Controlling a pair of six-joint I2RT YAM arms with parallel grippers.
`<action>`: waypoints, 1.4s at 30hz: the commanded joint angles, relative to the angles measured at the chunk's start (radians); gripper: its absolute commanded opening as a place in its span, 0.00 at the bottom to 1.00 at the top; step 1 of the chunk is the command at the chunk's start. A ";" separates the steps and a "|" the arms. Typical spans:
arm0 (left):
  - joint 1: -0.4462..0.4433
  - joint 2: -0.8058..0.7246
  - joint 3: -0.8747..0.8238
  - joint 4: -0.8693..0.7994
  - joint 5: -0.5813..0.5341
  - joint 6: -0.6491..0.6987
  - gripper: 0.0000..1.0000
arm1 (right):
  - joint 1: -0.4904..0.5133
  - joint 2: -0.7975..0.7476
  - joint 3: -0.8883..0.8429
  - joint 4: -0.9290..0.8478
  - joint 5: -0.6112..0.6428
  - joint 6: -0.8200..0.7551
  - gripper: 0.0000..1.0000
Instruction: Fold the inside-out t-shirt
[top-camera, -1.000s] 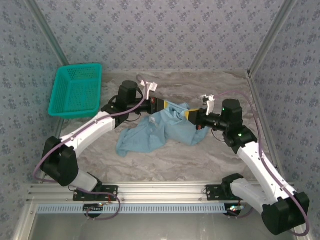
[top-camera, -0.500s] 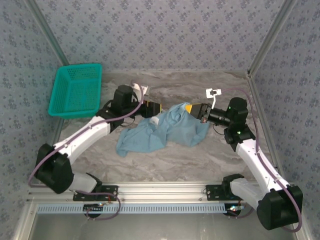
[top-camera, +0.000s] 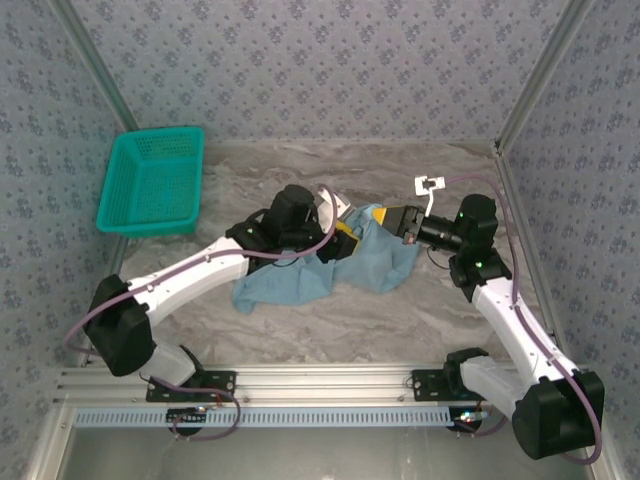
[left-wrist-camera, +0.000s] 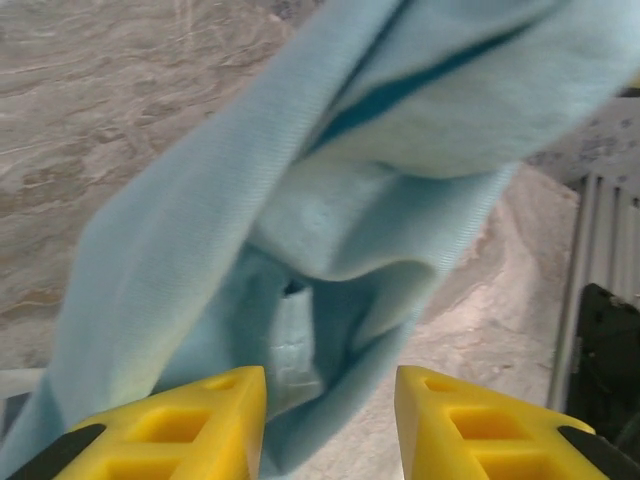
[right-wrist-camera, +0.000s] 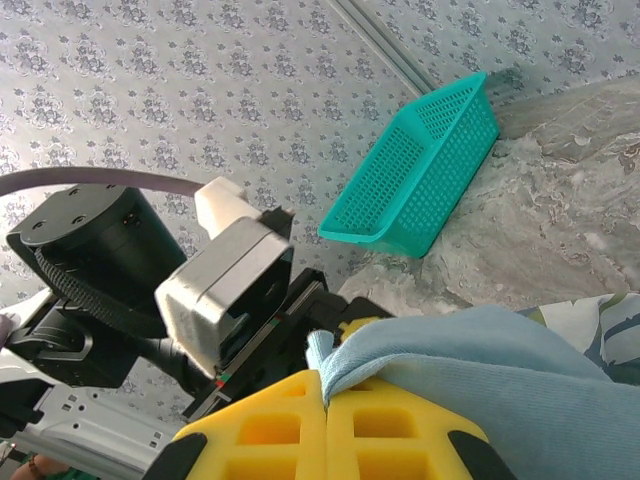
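Note:
The light blue inside-out t-shirt (top-camera: 290, 280) lies crumpled mid-table, its right part lifted. My right gripper (top-camera: 385, 218) is shut on a bunched edge of it; in the right wrist view the cloth (right-wrist-camera: 520, 370) comes out from between the closed yellow fingers (right-wrist-camera: 325, 412). My left gripper (top-camera: 347, 237) sits right beside it, over the raised cloth. In the left wrist view its yellow fingertips (left-wrist-camera: 235, 415) stand apart, and a hanging fold of the t-shirt (left-wrist-camera: 200, 250) drops into the gap (left-wrist-camera: 330, 425) against the left one. A small white tag shows inside the fold.
A teal mesh basket (top-camera: 152, 182) stands at the back left by the wall, seen too from the right wrist (right-wrist-camera: 420, 170). The left arm's wrist housing (right-wrist-camera: 230, 290) is close in front of my right gripper. Patterned walls enclose the marble table (top-camera: 330, 330).
The left gripper has opened and swung right over the shirt until it sits next to the right gripper. The right gripper has stayed shut on the shirt and drawn it slightly back and up.

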 joint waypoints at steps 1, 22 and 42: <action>0.006 0.018 0.055 -0.028 -0.054 0.042 0.40 | -0.009 -0.013 0.001 0.019 -0.012 0.015 0.00; 0.024 0.080 0.101 0.064 0.109 0.002 0.04 | -0.047 -0.041 0.000 -0.054 0.028 -0.004 0.00; 0.173 -0.276 -0.310 0.324 0.279 0.067 0.00 | -0.171 -0.015 -0.042 -0.265 0.177 -0.032 0.00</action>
